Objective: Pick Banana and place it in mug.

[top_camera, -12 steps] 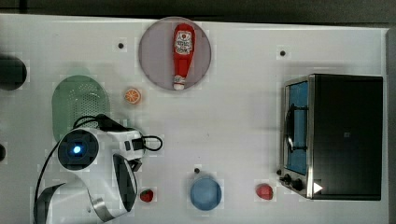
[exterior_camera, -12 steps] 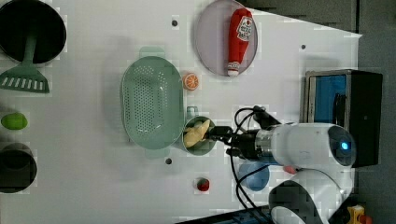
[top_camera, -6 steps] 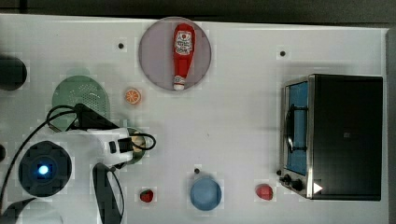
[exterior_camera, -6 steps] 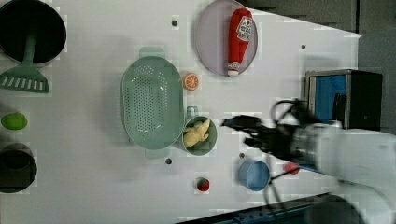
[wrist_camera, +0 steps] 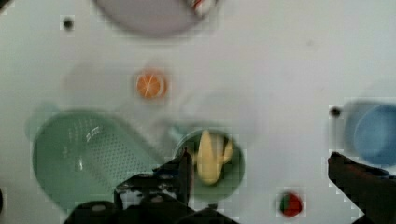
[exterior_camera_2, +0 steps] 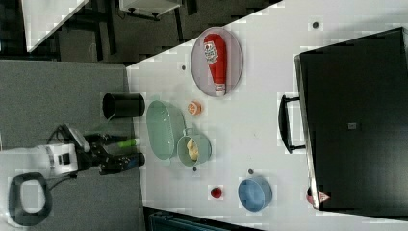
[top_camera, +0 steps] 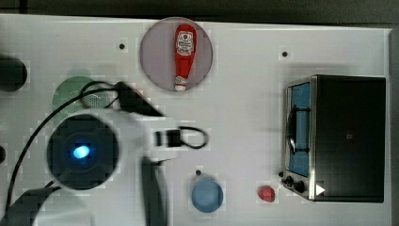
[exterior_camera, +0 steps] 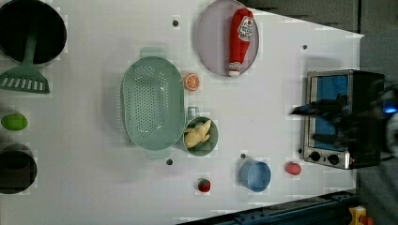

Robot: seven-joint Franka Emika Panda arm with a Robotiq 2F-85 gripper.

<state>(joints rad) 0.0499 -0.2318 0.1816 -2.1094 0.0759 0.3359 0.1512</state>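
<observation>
The pale-yellow banana [exterior_camera: 198, 134] lies inside the mint-green mug [exterior_camera: 212, 141], which stands against the green colander's side. The right view shows the same: banana [exterior_camera_2: 192, 148] in the mug [exterior_camera_2: 205, 150]. My gripper [exterior_camera_2: 128, 152] is open and holds nothing, well off to the right view's left of the mug, beyond the table edge as the right view shows it. In the wrist view the banana [wrist_camera: 210, 157] rests in the mug [wrist_camera: 234, 171] far below the gripper [wrist_camera: 260, 158], whose dark fingertips [wrist_camera: 183, 167] stand wide apart. In the top view my arm [top_camera: 108, 150] covers the mug.
A green colander [exterior_camera: 151, 103] sits beside the mug, with an orange slice [exterior_camera: 191, 81] near it. A ketchup bottle [exterior_camera: 240, 41] lies on a grey plate. A blue cup [exterior_camera: 256, 176], a strawberry [exterior_camera: 203, 185] and a toaster oven [exterior_camera: 335, 117] stand nearby.
My arm has pulled up and away from the mug, toward the left view's right. The banana stays in the mug. The gripper stays open.
</observation>
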